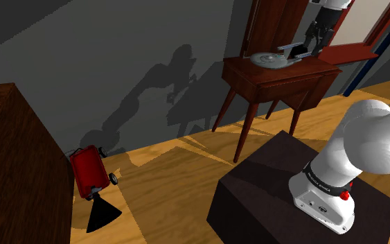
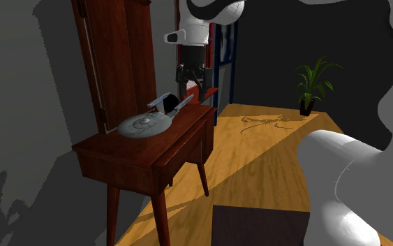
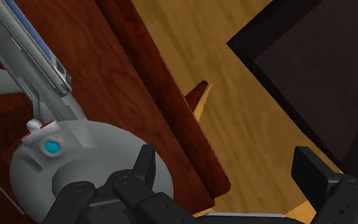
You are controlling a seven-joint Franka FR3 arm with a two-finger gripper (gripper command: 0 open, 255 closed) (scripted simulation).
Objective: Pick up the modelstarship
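The model starship [image 1: 276,57] is grey, with a round saucer and long nacelles, and it lies on a reddish-brown wooden side table [image 1: 255,77]. In the second exterior view the starship [image 2: 149,120] rests near the tabletop's middle. My gripper [image 1: 318,40] hangs a little above the table, near the ship's saucer. In the wrist view the gripper [image 3: 228,172] is open: one finger [image 3: 145,167] stands over the saucer's [image 3: 56,165] rim, the other over the floor beyond the table [image 3: 171,121] edge. Nothing is between the fingers.
A tall wooden cabinet [image 2: 114,56] stands behind the table, with a blue frame [image 2: 224,56] beside it. A red toy wagon [image 1: 89,170] leans by a dark wood cabinet [image 1: 13,159]. A potted plant [image 2: 313,84] stands far off. My black stand [image 1: 269,187] is on the wooden floor.
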